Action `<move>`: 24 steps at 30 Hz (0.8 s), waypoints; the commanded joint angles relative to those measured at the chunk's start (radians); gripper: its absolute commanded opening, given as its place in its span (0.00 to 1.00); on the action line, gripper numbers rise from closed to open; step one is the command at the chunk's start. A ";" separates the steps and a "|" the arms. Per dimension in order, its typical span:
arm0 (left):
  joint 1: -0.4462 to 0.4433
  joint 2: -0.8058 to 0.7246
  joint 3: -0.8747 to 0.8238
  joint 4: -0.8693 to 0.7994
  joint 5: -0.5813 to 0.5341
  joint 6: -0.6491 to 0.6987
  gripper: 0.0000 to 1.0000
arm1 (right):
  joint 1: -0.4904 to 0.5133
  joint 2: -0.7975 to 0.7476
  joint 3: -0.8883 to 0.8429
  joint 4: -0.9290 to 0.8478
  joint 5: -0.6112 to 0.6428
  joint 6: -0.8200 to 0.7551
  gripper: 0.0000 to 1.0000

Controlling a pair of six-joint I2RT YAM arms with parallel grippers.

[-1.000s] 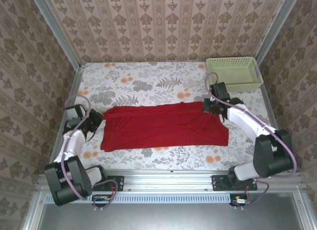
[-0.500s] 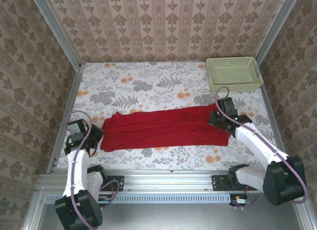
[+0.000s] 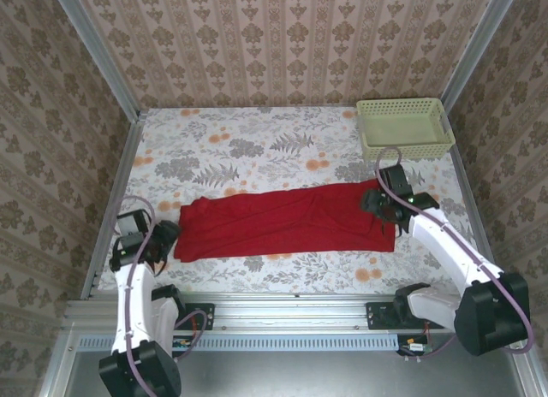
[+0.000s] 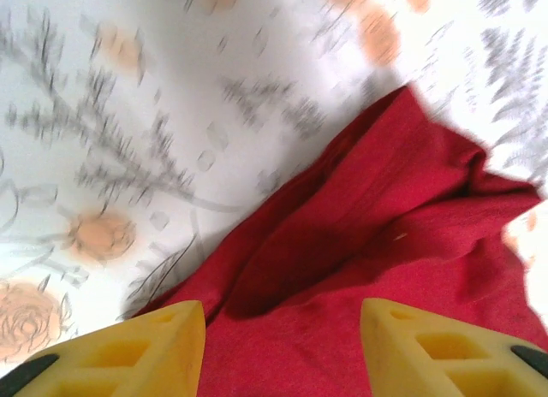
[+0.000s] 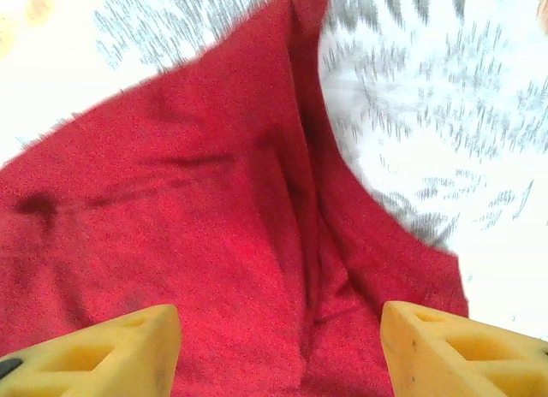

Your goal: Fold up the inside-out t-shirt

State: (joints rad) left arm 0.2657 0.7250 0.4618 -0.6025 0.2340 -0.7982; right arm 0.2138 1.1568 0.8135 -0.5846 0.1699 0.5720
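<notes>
The red inside-out t-shirt (image 3: 287, 222) lies as a long band across the near half of the floral counter (image 3: 257, 145), its left end just beside the left pincer (image 3: 165, 240) and its right end beneath the right pincer (image 3: 375, 205), both spread apart and holding nothing.

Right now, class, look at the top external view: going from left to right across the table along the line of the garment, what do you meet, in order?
left tool → red t-shirt → right tool, which sits at the shirt's right end.
</notes>
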 commanded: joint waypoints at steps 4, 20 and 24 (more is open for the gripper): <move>-0.185 0.283 0.281 0.052 -0.090 0.154 0.57 | -0.004 0.217 0.231 -0.038 0.011 -0.081 0.64; -0.605 1.018 0.780 -0.206 -0.471 0.399 0.69 | 0.125 0.536 0.294 0.083 -0.087 -0.051 0.64; -0.585 1.091 0.783 -0.225 -0.492 0.388 0.67 | 0.114 0.599 0.282 0.091 -0.104 -0.019 0.64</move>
State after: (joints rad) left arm -0.3355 1.7901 1.2228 -0.7456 -0.1967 -0.4370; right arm 0.3378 1.7191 1.0878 -0.5041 0.0891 0.5278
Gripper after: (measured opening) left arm 0.676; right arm 0.642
